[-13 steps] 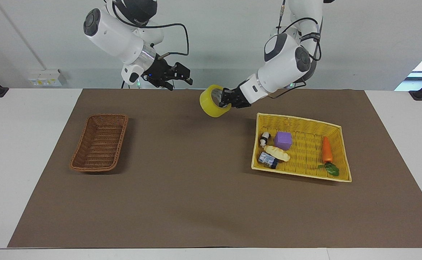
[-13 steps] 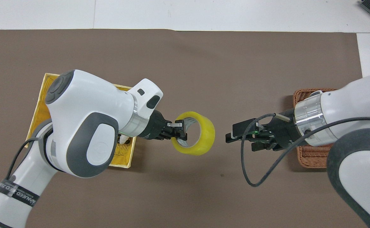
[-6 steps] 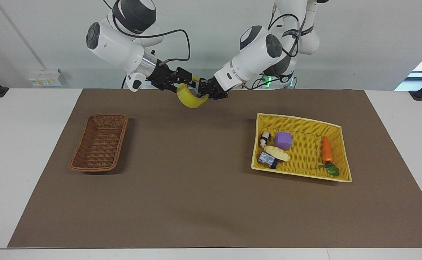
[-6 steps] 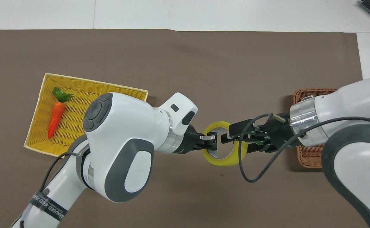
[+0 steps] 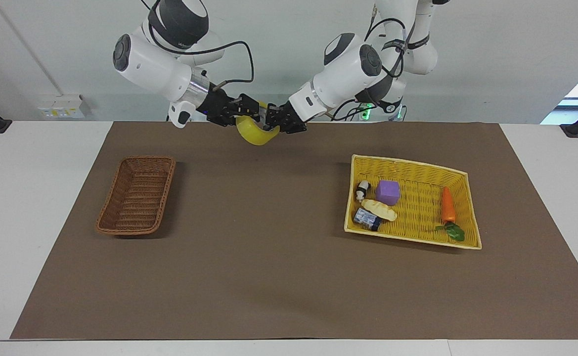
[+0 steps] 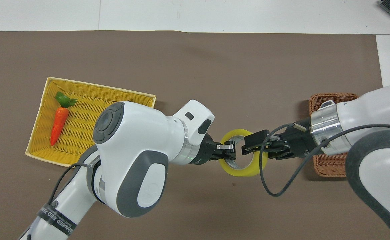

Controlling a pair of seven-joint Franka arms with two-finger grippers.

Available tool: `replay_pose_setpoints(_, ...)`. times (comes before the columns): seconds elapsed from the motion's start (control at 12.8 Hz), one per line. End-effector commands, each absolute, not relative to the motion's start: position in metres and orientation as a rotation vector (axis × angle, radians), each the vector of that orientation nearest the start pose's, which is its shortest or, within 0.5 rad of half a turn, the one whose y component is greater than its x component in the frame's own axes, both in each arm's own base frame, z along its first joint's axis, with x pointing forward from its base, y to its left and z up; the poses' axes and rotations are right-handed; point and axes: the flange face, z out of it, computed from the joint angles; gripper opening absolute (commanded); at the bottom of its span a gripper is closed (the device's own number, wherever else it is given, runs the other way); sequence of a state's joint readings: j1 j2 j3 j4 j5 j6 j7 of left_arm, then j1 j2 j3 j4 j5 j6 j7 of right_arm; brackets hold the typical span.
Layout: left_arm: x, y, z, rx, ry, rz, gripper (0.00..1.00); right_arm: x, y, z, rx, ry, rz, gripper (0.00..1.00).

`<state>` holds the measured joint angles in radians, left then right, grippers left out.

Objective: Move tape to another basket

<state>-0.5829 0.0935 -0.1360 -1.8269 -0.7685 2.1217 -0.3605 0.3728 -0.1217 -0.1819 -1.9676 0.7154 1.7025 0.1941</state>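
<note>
Tape, a wide yellow adhesive roll with a whitish core ring (image 6: 244, 152), hangs in the air between the two arms, over bare brown mat and closer to the small dark brown woven wicker basket (image 5: 137, 195) than to the big yellow woven tray basket (image 5: 462, 173). Left gripper (image 6: 227, 152) comes in from the yellow tray's side, fingers clamped on the roll's wall, one inside the core and one outside. Right gripper (image 6: 252, 144) comes in from the brown basket's side and overlaps the other edge of the ring; one black finger (image 6: 255, 138) lies across the rim, but whether the pair is closed on it, cannot tell. Roll's hole axis points roughly at the overhead camera, and each gripper meets the wall from its own side. Judgement: mid-handover, and the right arm is the one based nearer the brown basket, so it should carry on once its hold is sure. Risk: left letting go too soon drops the roll onto the tabletop short of the brown basket. Purple cube (image 5: 387, 192) and toy carrot (image 5: 447, 205) sit in the yellow tray.
</note>
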Motion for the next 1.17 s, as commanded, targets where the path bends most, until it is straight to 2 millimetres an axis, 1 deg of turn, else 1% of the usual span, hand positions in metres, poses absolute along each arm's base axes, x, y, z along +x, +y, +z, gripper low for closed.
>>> replay_pose_setpoints(0.0,0.444,-0.423,0.527,2.386,0.061,-0.205,0.95,0.488,0.149,0.531,-2.418,0.209,0.386,0.00)
replay_pose_setpoints(0.08,0.438,-0.430,0.530,2.374,0.076,-0.171,1.00,0.489,0.148,0.531,-2.418,0.211,0.386,0.00)
replay_pose_setpoints(0.16,0.434,-0.432,0.534,2.355,0.093,-0.140,1.00,0.488,0.149,0.531,-2.426,0.207,0.384,0.00)
replay_pose_setpoints(0.31,0.442,-0.423,0.539,2.312,0.153,-0.117,1.00,0.488,0.151,0.529,-2.440,0.198,0.387,0.00)
replay_pose_setpoints(0.39,0.448,-0.414,0.544,2.303,0.173,-0.106,1.00,0.488,0.151,0.529,-2.443,0.197,0.386,0.00)
replay_pose_setpoints(0.55,0.466,-0.385,0.552,2.296,0.223,-0.104,1.00,0.489,0.149,0.528,-2.444,0.200,0.386,0.00)
replay_pose_setpoints(0.7,0.491,-0.346,0.549,2.310,0.273,-0.114,1.00,0.491,0.143,0.528,-2.456,0.190,0.371,0.00)
replay_pose_setpoints(0.78,0.499,-0.332,0.546,2.328,0.288,-0.123,1.00,0.492,0.141,0.528,-2.459,0.186,0.367,0.00)
replay_pose_setpoints(0.86,0.506,-0.318,0.542,2.360,0.296,-0.112,1.00,0.496,0.131,0.527,-2.464,0.191,0.351,0.00)
replay_pose_setpoints(0.94,0.518,-0.296,0.538,2.411,0.307,-0.094,1.00,0.499,0.118,0.525,-2.484,0.177,0.327,0.00)
replay_pose_setpoints(1.09,0.532,-0.263,0.531,2.508,0.312,-0.059,1.00,0.505,0.079,0.520,-2.545,0.134,0.268,0.00)
